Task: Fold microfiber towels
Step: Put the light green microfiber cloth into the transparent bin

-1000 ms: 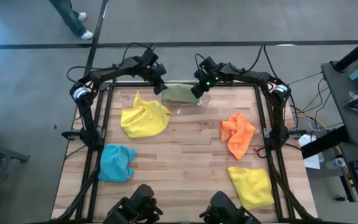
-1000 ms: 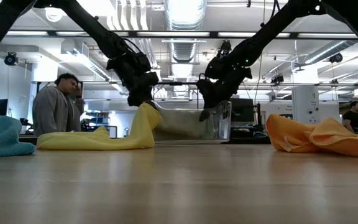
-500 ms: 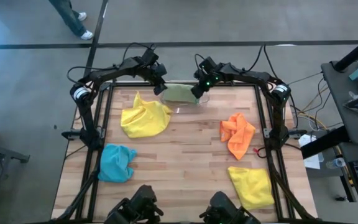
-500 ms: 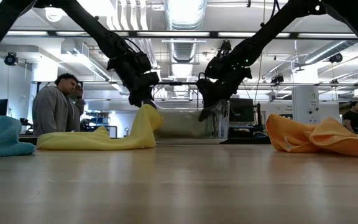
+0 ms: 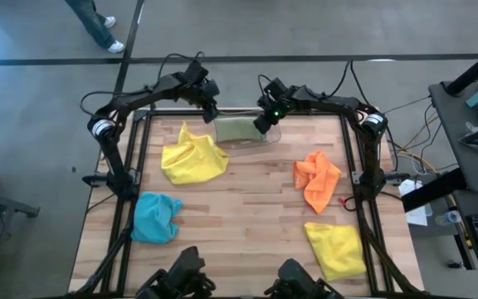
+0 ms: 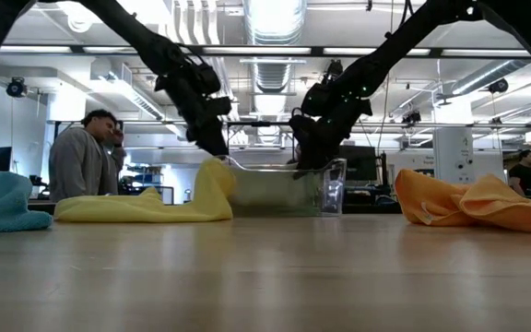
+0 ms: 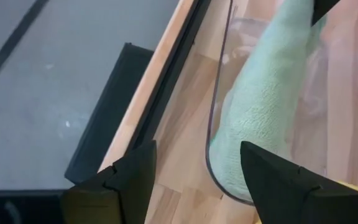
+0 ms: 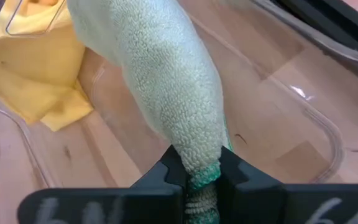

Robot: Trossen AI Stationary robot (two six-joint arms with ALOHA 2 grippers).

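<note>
A pale green towel (image 5: 237,128) lies bunched lengthwise in the clear plastic bin (image 5: 270,138) at the table's far middle. My right gripper (image 8: 199,177) is shut on the towel's right end. My left gripper (image 7: 197,180) hangs open above the bin's left end (image 7: 211,118), touching nothing. One yellow towel (image 5: 192,158) lies crumpled at the left, its raised fold leaning on the bin (image 6: 212,180). The orange towel (image 5: 316,178), the blue towel (image 5: 156,218) and a second yellow towel (image 5: 337,247) lie loose on the table. My right gripper pinches the green towel's bunched end (image 8: 197,163) between its two fingers, where the darker green hem (image 8: 207,172) shows. The fingers slant down from the table's far right. The rest of the towel runs away from them along the inside of the bin.
The black frame rails (image 5: 139,158) run along the table's left and right sides and the far edge (image 7: 123,112). Bare wood (image 5: 247,208) lies in the middle between the towels. A person (image 6: 81,161) sits in the room beyond the table, at the left.
My left gripper has risen and drawn back a little toward the table's far left, away from the bin's left end. The green towel now lies flatter and straighter in the bin. My right gripper has kept still.
</note>
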